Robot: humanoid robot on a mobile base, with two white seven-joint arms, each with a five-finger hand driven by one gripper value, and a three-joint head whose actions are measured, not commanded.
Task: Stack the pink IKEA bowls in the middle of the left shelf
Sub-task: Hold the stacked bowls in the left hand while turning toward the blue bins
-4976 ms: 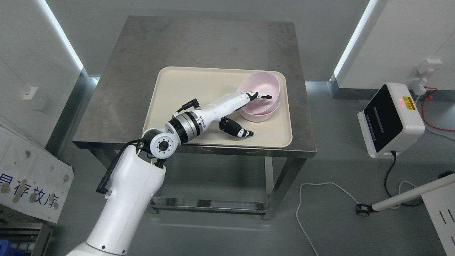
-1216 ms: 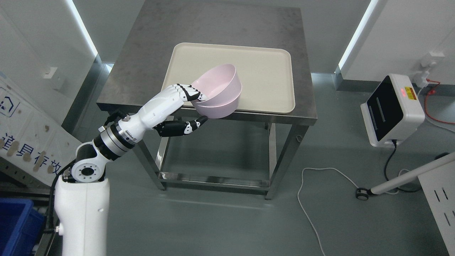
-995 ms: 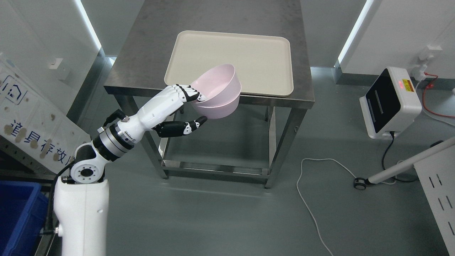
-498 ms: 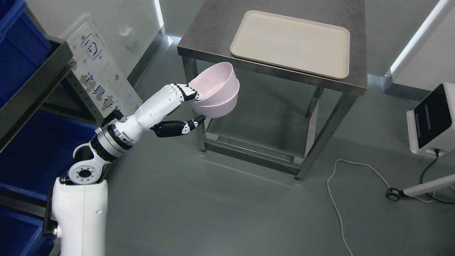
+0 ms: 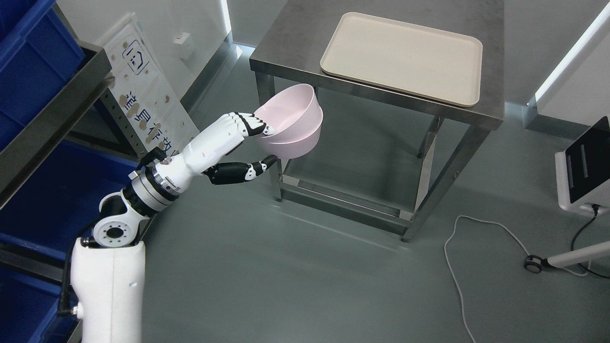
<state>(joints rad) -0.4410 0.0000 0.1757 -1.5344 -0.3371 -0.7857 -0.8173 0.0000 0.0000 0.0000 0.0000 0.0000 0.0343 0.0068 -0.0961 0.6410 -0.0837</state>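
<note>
The left hand (image 5: pixel 250 143) is clamped on the pink bowls (image 5: pixel 290 121), two of them nested one inside the other. Its white fingers (image 5: pixel 248 125) hook over the near rim into the upper bowl, while the dark thumb (image 5: pixel 259 166) reaches under and presses against the base of the lower one. The pair sits tilted, its opening turned up and toward the hand, held in the air above the grey floor (image 5: pixel 295 276) with nothing beneath it.

Beyond the hand and to its right stands the steel table (image 5: pixel 491 95), and on its top lies the cream tray (image 5: pixel 405 52); the bowls hang in front of the table's near left leg, apart from the tray. To the left of the hand rises the metal shelf (image 5: pixel 52 114) carrying blue bins (image 5: pixel 28 57), with a white sign (image 5: pixel 143 109) leaning beside it. A white cable (image 5: pixel 457 267) trails on the floor, far right of the hand.
</note>
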